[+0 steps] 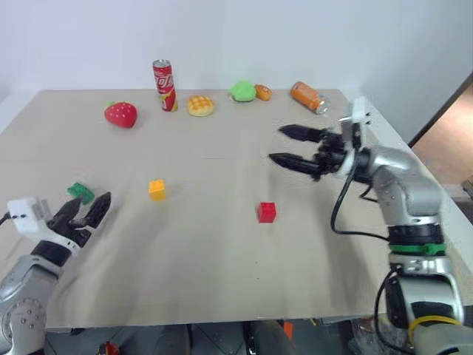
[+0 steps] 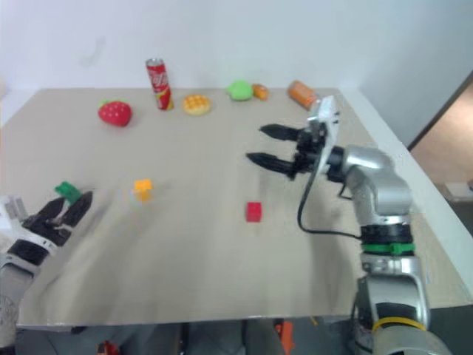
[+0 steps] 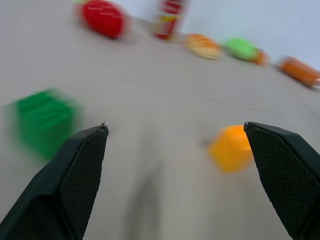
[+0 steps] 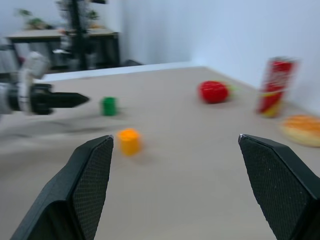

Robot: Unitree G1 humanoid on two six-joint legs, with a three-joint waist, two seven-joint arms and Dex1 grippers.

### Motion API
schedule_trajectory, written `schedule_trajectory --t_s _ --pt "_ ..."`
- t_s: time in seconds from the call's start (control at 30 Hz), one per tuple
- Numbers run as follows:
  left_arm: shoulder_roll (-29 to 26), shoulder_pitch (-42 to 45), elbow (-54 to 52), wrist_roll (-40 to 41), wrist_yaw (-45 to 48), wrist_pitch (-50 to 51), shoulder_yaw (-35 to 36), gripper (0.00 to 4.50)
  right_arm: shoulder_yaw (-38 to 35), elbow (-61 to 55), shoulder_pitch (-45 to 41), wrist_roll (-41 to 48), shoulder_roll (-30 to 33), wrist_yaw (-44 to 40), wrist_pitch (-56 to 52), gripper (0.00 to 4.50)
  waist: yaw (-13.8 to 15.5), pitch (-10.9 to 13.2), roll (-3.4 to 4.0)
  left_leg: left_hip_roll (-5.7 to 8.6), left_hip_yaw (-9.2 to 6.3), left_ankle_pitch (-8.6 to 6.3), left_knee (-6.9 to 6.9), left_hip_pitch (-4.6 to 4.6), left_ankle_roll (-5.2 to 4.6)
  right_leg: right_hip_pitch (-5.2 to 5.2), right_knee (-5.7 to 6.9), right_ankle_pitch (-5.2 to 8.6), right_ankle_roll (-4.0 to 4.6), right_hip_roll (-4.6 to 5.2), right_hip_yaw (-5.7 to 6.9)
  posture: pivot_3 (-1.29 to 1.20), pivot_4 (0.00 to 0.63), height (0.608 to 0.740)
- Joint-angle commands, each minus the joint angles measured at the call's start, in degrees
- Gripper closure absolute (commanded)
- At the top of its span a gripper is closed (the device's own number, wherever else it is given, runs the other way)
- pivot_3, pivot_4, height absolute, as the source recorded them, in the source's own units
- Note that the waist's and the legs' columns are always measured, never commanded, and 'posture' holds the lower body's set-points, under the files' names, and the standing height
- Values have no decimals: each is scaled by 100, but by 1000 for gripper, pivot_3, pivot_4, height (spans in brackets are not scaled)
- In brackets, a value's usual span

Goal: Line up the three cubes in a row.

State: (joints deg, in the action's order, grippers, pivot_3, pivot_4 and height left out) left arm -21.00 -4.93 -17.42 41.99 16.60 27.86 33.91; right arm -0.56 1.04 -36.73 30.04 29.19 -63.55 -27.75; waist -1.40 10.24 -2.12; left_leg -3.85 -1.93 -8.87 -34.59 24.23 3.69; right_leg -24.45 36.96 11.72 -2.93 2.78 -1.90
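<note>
A: Where are the cubes?
B: Red cube (image 1: pixel 267 212) sits mid-tabletop, open room all round. Yellow-orange cube (image 1: pixel 157 189) lies to its left, a bit further back. Green cube (image 1: pixel 80 193) is near the tabletop's (image 1: pixel 222 281) left edge. All three well apart, not in a row.
A: Grippers?
B: Left gripper (image 1: pixel 87 212) is low by the left edge, just in front of the green cube, fingers spread open and empty. Right gripper (image 1: pixel 290 146) hangs above the tabletop behind and right of the red cube, pointing left, fingers wide open, holding nothing.
A: Clutter?
B: All along the far edge: strawberry (image 1: pixel 120 114), upright red can (image 1: pixel 163 85), waffle bun (image 1: pixel 199 106), green round toy (image 1: pixel 242 91) with a small orange item (image 1: pixel 262 92) beside it, orange can (image 1: pixel 309 97) lying on its side near the far right corner. Centre and near edge are bare.
</note>
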Motion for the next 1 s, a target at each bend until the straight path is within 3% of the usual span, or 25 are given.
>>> schedule_trajectory --t_s 0.03,0.2,0.57,1.0 --pt "-8 -11 38 -567 -599 -88 -61 0 183 -666 311 88 -70 137 -141 349 28 1 2 3 2 0 -6 5 0 0 0 0 -1 5 0 0 150 740" --pt "-59 367 683 -1275 -1033 -251 -380 0 415 -964 590 99 -202 227 -179 349 8 0 1 7 8 0 -16 1 1 -2 0 -7 5 5 -7 0 150 740" --pt "-264 1204 1661 -1842 -1072 -438 -567 0 367 -1221 814 134 -138 440 -191 349 6 0 0 6 0 -1 3 -1 2 -6 0 -3 1 -2 -3 0 150 740" --pt "203 2106 2266 -2276 -1434 -116 -1161 0 248 -1475 982 298 -24 658 -336 349 55 0 1 11 -1 1 -5 -2 5 16 0 0 -3 5 -2 0 150 740"
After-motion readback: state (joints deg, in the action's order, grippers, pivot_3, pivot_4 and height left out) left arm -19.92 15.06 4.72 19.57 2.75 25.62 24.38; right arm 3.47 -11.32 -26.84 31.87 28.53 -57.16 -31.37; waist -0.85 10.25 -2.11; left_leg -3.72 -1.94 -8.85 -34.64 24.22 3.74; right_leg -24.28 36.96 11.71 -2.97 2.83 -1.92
